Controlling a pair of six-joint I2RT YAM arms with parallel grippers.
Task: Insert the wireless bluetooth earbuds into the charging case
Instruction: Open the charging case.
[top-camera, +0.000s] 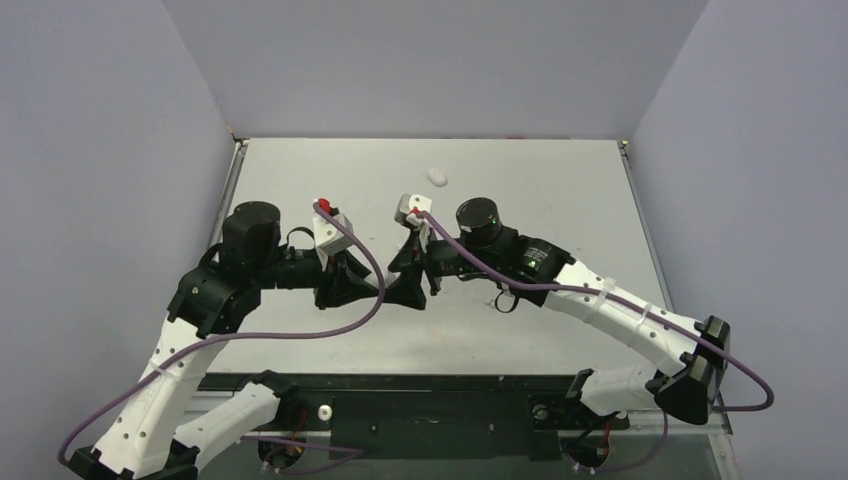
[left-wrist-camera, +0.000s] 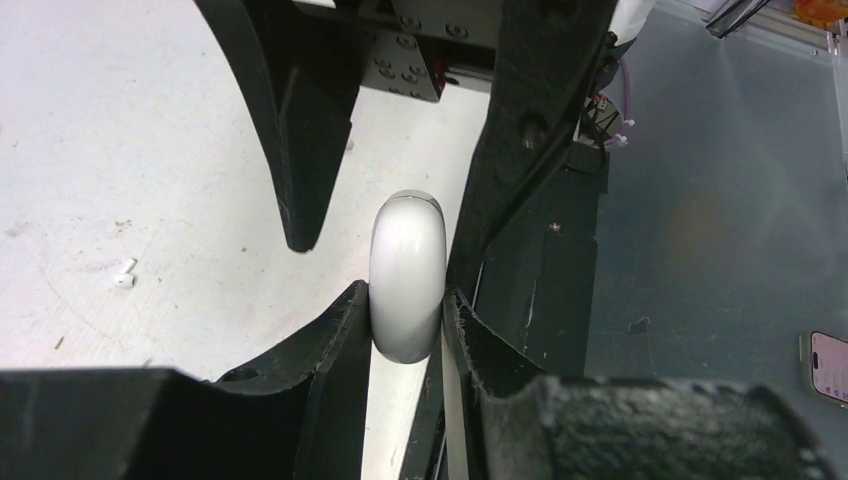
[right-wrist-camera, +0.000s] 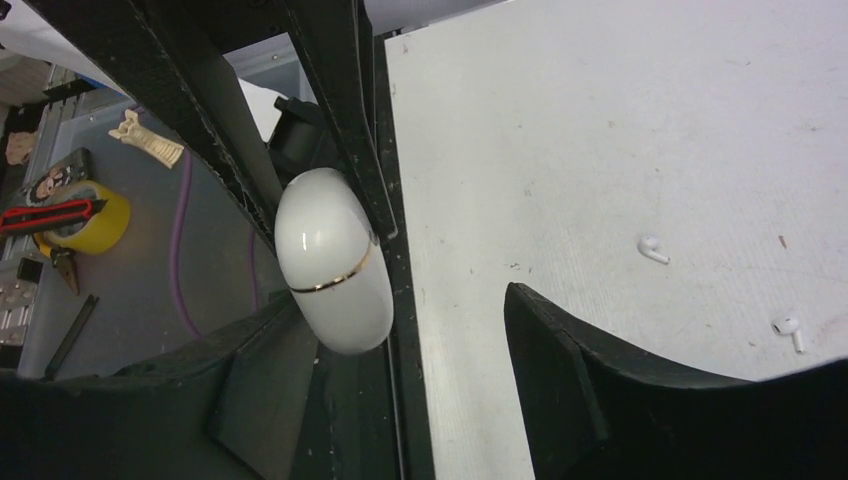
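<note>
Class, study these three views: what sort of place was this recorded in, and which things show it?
Probably a robotics lab test cell: plain walls box in a white table, a left arm and right arm are bolted at its near edge, and a yellow tape roll lies off to its side.

Yellow tape roll (red cutter touching) beside the table.

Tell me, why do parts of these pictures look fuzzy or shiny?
Left wrist view: the glossy charging case catches soft white glare, and the left gripper's near body along the bottom edge is out of focus. Right wrist view: the case shows bright reflections, and the earbuds look sharp. Top external view: even light, soft shadows beneath the arms.
</note>
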